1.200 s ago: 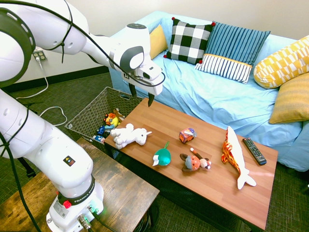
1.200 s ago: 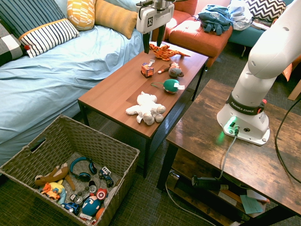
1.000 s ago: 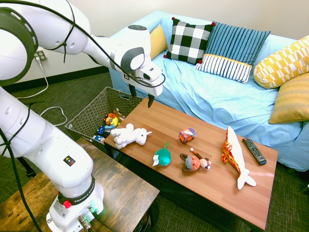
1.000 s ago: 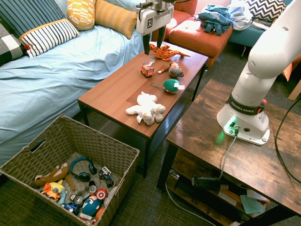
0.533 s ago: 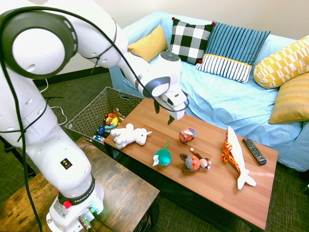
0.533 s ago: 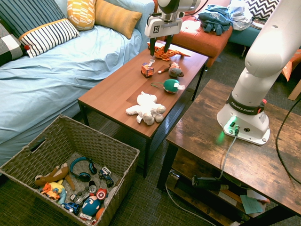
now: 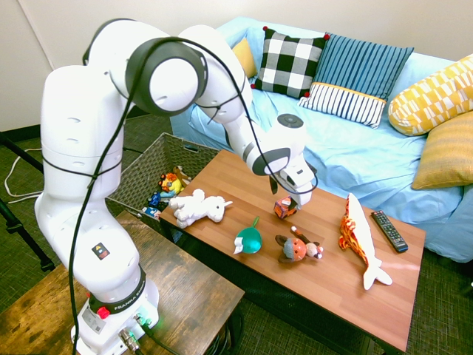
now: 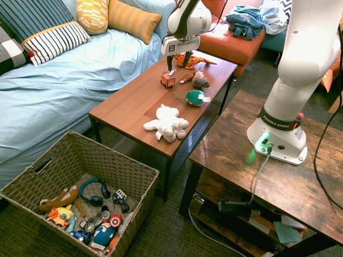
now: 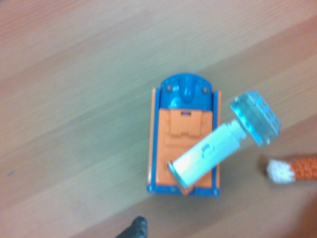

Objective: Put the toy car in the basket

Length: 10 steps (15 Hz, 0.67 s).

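The tool (image 7: 285,198) hangs just above the toy car (image 7: 286,208), its fingers spread apart and pointing down on either side of it without gripping. The wrist view shows the toy car (image 9: 184,141) directly underneath, an orange body with blue trim and a pale arm ending in a clear block, resting on the wooden tabletop (image 9: 74,74). Just beside the tool lie a brown-orange plush animal (image 7: 297,248) and a teal plush (image 7: 248,239); a white plush (image 7: 198,208) lies further off. Well apart from the tool, past the tabletop's end, the woven basket (image 8: 59,155) stands on the floor, holding other toys.
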Tool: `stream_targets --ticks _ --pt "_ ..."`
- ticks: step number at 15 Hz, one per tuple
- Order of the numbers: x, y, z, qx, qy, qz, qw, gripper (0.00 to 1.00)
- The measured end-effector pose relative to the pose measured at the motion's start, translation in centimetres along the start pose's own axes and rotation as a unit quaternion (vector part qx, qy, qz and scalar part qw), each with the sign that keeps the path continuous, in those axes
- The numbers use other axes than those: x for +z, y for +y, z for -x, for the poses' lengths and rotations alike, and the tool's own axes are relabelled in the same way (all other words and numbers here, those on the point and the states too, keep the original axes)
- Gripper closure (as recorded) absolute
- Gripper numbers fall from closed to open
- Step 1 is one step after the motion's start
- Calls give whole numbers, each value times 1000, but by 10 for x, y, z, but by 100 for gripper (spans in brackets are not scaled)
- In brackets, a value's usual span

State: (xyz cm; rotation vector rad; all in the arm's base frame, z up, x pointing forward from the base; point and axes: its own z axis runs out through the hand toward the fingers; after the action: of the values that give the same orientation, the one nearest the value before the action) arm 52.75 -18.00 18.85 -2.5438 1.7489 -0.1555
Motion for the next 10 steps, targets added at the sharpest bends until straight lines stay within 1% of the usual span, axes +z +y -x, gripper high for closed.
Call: stream_targets --ticks 3,6,7,10 --pt "30 -27 -11 -2 -17 -16 1000 0" --pt "54 -45 -11 -11 -23 -3 1000 0" --pt "61 -49 -5 -15 -24 1 1000 100" --pt "68 -51 0 -18 -24 8 1000 100"
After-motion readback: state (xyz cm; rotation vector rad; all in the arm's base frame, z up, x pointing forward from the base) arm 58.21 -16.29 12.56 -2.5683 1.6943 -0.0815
